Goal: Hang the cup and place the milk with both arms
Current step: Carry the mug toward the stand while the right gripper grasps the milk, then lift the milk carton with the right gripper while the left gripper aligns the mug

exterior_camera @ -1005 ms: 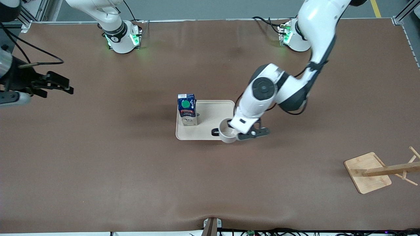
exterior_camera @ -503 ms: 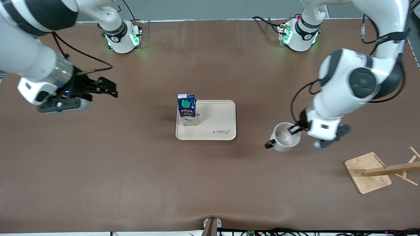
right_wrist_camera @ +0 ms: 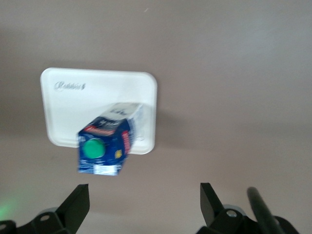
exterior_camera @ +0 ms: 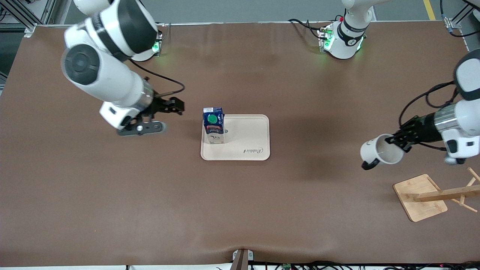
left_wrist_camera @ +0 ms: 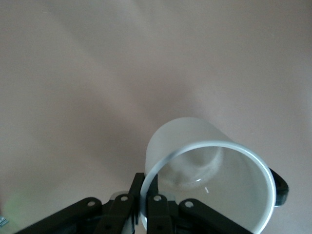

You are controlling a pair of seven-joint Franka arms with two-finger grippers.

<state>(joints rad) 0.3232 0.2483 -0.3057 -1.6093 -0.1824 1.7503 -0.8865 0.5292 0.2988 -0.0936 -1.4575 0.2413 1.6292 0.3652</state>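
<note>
The cup (exterior_camera: 380,152) is held tilted by its rim in the closed left gripper (exterior_camera: 398,141) above bare table near the wooden rack (exterior_camera: 435,195) — the milk (exterior_camera: 213,125) is left upright on the tray (exterior_camera: 255,129), approached by the wide-open right gripper (exterior_camera: 170,108).

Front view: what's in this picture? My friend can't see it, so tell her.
The left gripper holds a white cup in the air near a wooden rack. The open right gripper hovers beside a milk carton standing on a cream tray.
</note>
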